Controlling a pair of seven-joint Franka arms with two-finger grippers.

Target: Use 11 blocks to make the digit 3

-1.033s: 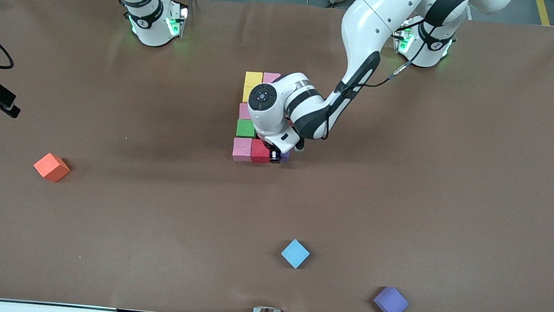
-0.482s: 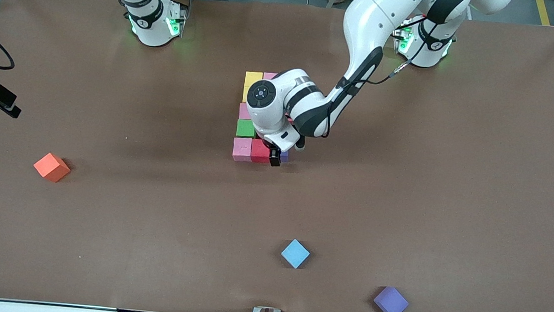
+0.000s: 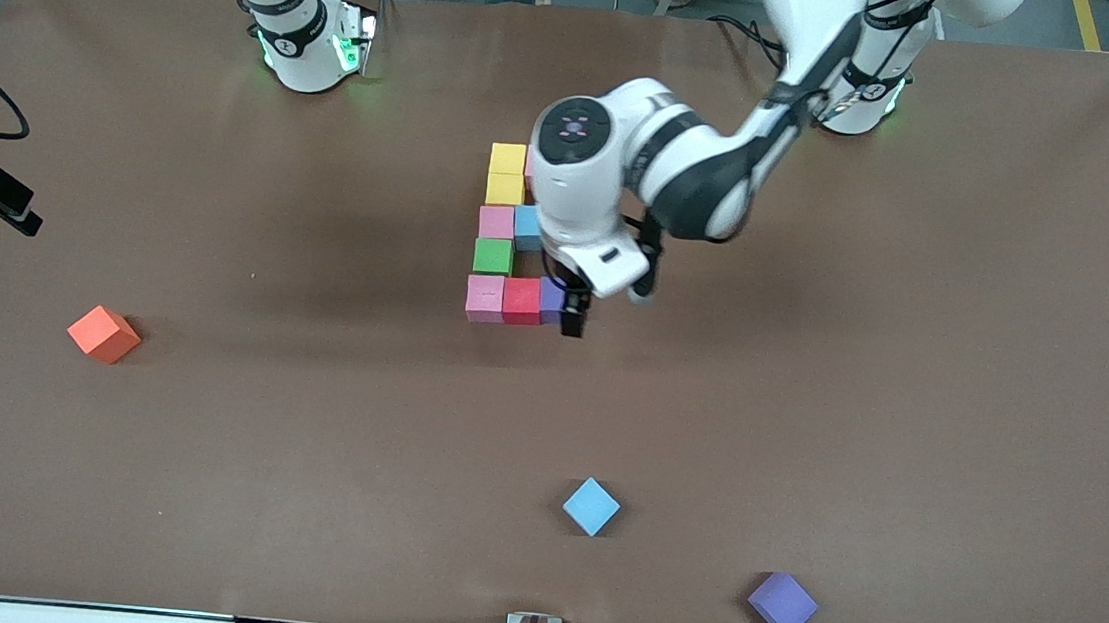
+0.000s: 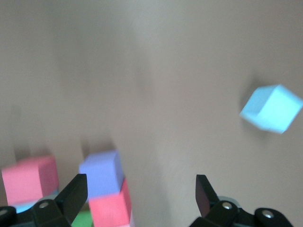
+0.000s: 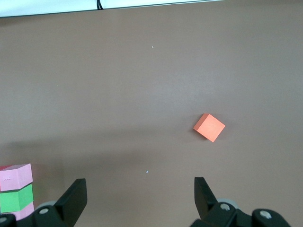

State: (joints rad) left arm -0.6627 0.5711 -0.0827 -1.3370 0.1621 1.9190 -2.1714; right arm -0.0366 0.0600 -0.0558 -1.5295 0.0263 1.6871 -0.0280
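Rising: your left gripper (image 3: 572, 319), jaws wide and empty, mid-frame beside the purple block (image 3: 551, 300).
Next pick: light blue cube (image 3: 591, 505), lower centre.
Right gripper (image 5: 137, 198): open, waiting.

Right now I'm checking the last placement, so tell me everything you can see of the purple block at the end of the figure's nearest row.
The purple block is a small matte foam-looking cube, lavender in colour, resting flat on the brown table. It closes the row nearest the front camera, touching the red block beside it at the left arm's end. The open left gripper is rising well above it, not holding it, and partly hides it.
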